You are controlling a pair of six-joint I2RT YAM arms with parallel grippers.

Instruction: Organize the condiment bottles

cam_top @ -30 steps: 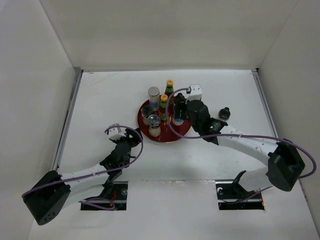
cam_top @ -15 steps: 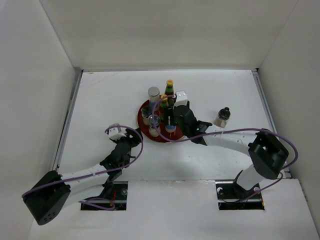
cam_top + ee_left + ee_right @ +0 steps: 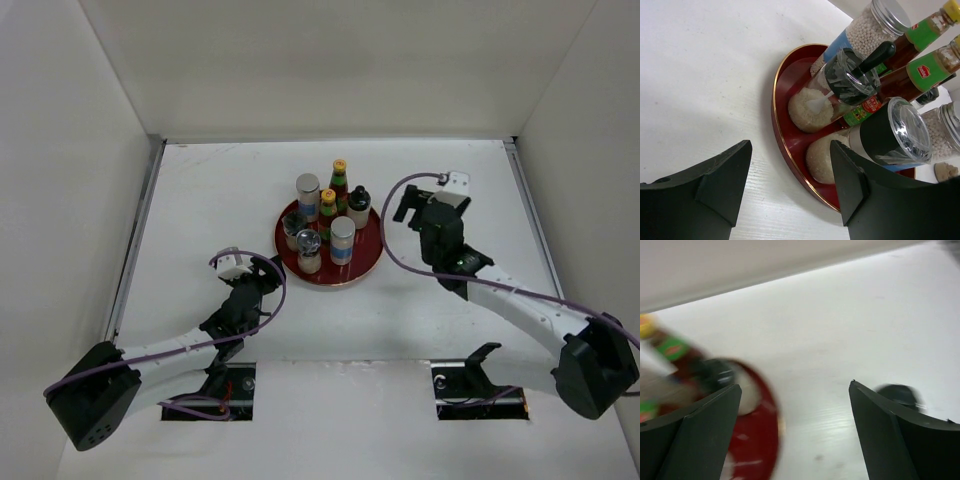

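The condiment bottles stand together on the round red plate: two sauce bottles with orange caps, a silver-lidded shaker, a second one with a blue band, a black-capped shaker and two clear-lidded jars. My left gripper is open and empty on the near left of the plate; its view shows the plate rim and jars close ahead. My right gripper is open and empty, right of the plate. A blurred dark thing sits by its right finger.
White walls enclose the table on the left, back and right. Bare white table lies left of the plate and along the back. Two dark mounting recesses sit at the near edge by the arm bases.
My right gripper let go of the blue-banded shaker on the plate and drew back to the right. Its arm now covers the spot where a small black-capped jar stood. The left arm has not moved.
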